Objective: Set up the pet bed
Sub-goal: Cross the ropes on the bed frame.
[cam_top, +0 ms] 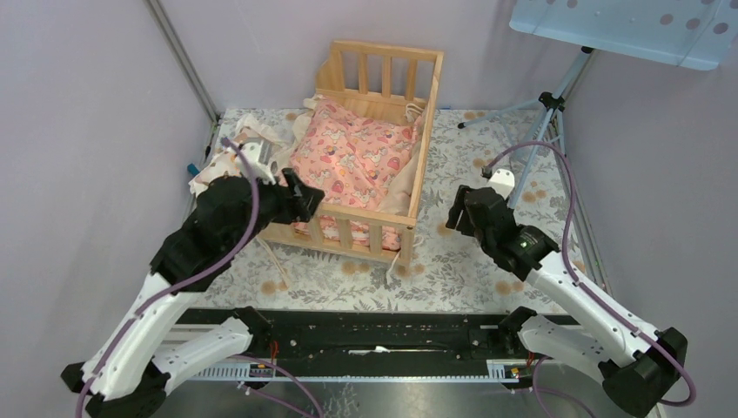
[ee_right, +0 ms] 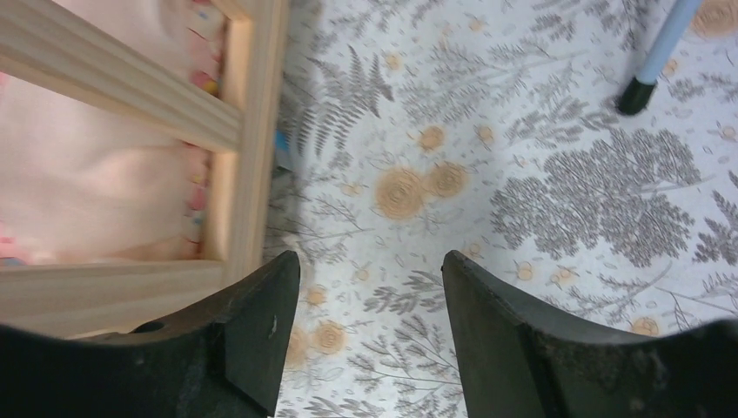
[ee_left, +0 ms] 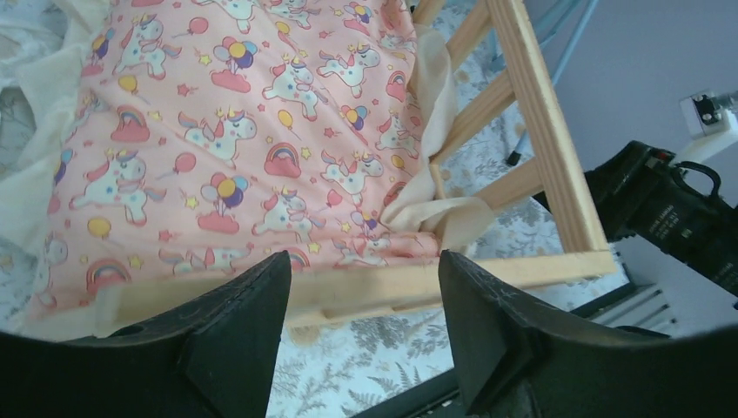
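The pet bed, a light wooden slatted frame, stands at the table's middle with a pink unicorn cushion lying inside it. My left gripper sits at the bed's near-left corner. In the left wrist view it stands open, and the near rail runs just beyond its fingertips, with the cushion behind. My right gripper hovers to the right of the bed. In the right wrist view it is open over the floral cloth, empty, and the bed's corner post is to its left.
A small cream pillow lies left of the bed, partly behind my left arm. A tripod stands at the back right under a light panel; its foot rests on the cloth. Walls close in left and right.
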`<state>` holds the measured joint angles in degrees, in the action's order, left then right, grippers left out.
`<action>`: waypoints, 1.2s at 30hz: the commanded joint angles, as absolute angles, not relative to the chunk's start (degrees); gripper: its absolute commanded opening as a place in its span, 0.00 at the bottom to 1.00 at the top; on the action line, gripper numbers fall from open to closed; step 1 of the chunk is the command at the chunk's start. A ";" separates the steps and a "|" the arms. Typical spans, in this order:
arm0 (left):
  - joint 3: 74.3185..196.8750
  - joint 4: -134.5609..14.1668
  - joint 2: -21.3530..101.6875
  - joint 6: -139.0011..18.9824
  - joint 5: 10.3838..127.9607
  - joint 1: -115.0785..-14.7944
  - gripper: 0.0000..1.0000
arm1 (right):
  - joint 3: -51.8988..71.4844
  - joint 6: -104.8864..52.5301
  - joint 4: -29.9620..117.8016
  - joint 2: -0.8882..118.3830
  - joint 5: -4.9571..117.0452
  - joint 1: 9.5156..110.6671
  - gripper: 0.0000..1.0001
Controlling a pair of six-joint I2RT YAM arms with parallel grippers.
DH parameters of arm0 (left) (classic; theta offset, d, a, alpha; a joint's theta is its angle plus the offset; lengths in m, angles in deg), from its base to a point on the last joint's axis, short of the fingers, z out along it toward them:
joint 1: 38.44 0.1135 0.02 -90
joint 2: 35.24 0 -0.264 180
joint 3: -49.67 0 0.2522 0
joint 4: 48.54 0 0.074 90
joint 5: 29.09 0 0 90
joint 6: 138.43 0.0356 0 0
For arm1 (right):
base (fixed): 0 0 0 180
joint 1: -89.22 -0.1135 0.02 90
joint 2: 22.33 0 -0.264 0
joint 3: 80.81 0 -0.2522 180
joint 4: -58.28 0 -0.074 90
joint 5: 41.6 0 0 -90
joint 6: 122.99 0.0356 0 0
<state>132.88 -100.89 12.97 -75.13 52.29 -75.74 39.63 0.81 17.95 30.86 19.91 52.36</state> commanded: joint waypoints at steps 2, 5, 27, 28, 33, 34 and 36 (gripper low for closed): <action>135.03 -108.89 8.57 -83.42 47.77 -77.25 0.62 | 29.35 -4.09 18.45 33.38 21.51 52.13 0.71; 135.37 -113.56 6.96 -86.40 50.20 -77.28 0.52 | 23.76 -6.57 18.98 36.59 20.35 52.22 0.72; 127.41 -112.71 21.00 -82.88 42.68 -76.62 0.27 | 14.19 -10.90 17.16 43.68 22.09 52.22 0.73; 127.94 -113.45 21.16 -83.19 40.60 -75.99 0.27 | 14.72 -10.99 16.99 43.34 22.10 52.23 0.74; 128.37 -116.18 18.47 -85.64 33.27 -71.78 0.34 | 17.23 -10.67 16.59 42.24 21.60 52.22 0.74; 128.02 -115.39 17.44 -85.30 34.05 -71.44 0.35 | 17.83 -10.49 16.48 42.04 21.71 52.22 0.74; 126.45 -111.89 16.06 -82.52 41.61 -71.40 0.36 | 19.30 -10.27 16.19 41.40 22.15 52.22 0.74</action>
